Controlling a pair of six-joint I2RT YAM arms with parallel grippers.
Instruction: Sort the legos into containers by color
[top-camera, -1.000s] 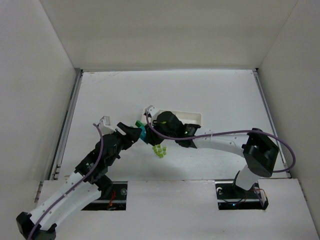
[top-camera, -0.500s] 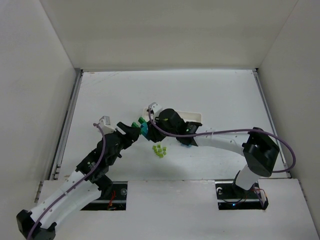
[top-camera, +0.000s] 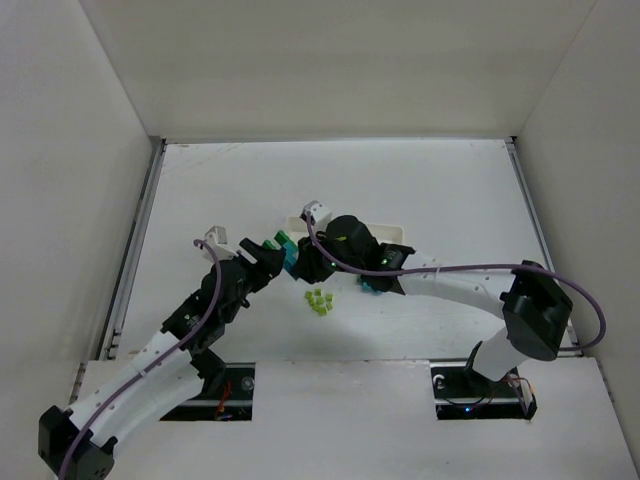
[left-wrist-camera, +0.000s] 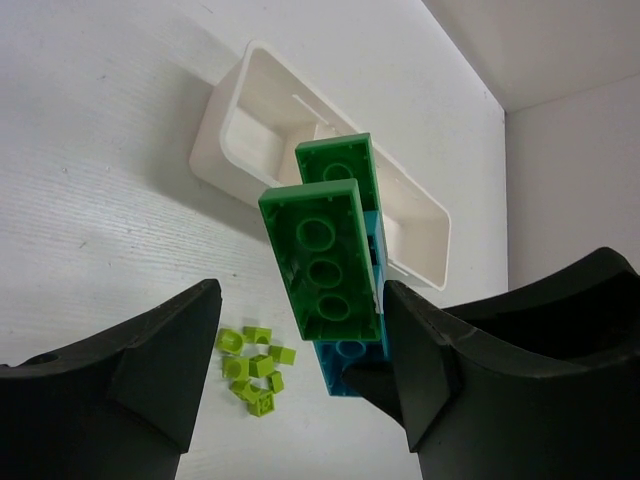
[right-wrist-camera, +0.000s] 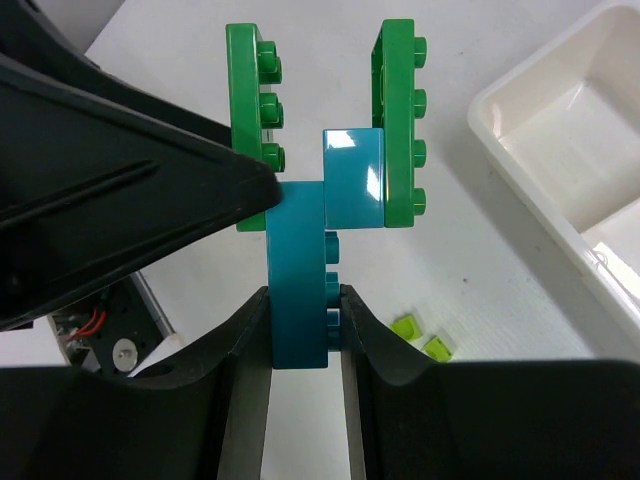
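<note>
Centrally in the overhead frame, the right gripper (right-wrist-camera: 303, 305) is clamped on cyan-blue bricks (right-wrist-camera: 352, 165), with two dark green bricks (right-wrist-camera: 398, 120) stuck to their upper end. The left gripper (left-wrist-camera: 300, 335) gapes wide, holding nothing, its fingers flanking a green brick (a gap shows only on the left side). Pale yellow-green bricks (left-wrist-camera: 255, 370) lie loose on the table (top-camera: 420, 190), lower left of the left-wrist frame; the white tray (left-wrist-camera: 212, 150) sits above them.

White table (top-camera: 400, 180) boxed by plain white walls (top-camera: 330, 60) (three sides), evenly lit
</note>
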